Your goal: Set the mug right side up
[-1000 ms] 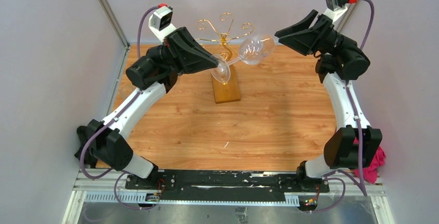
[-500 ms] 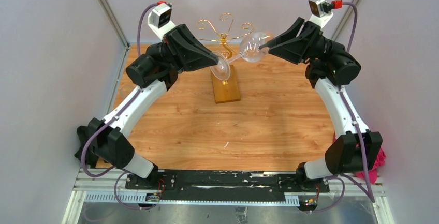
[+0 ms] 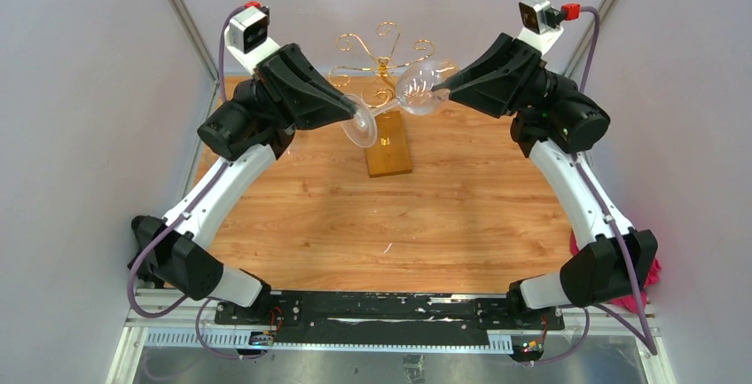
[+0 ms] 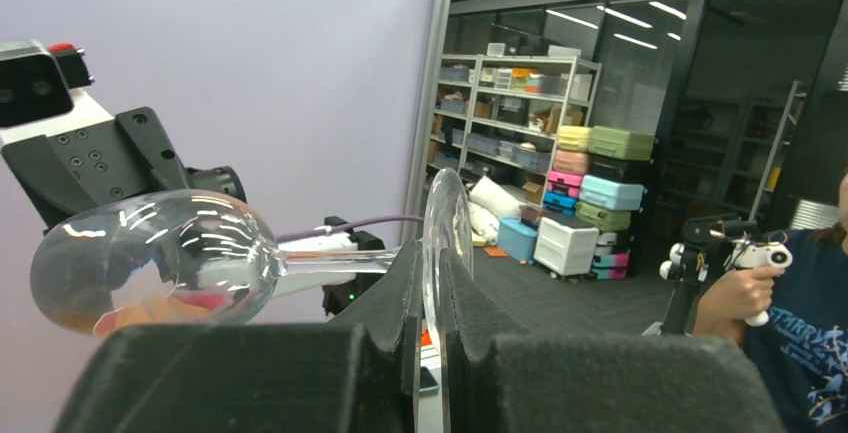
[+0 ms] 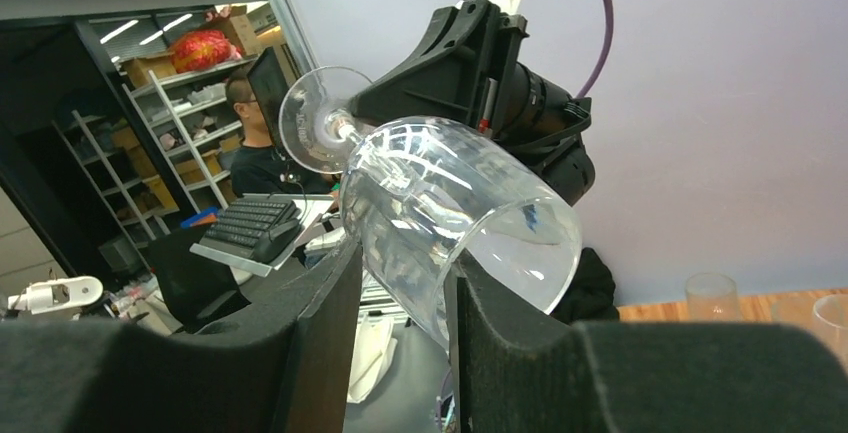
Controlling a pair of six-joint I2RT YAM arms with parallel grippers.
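Note:
No mug is in view. A clear stemmed wine glass [image 3: 417, 91] hangs tilted in the air between the two arms, above the back of the table. My left gripper [image 3: 354, 114] is shut on the edge of the glass's round foot [image 4: 441, 218], which stands on edge between the pads. The bowl [image 4: 150, 258] points away toward the right arm. My right gripper [image 3: 442, 89] has the bowl [image 5: 450, 203] between its pads, which are still closing just behind the rim. The stem and foot [image 5: 315, 133] run back to the left gripper [image 5: 450, 63].
A gold wire rack [image 3: 383, 51] on a wooden block [image 3: 388, 149] stands just under and behind the glass. A red cloth [image 3: 652, 269] lies at the table's right edge. Clear cups [image 5: 712, 296] stand on the wood at the left. Grey walls close in both sides.
My right gripper came in from the right over the bowl and its jaws narrowed onto it. The left arm carried the glass a little left and up.

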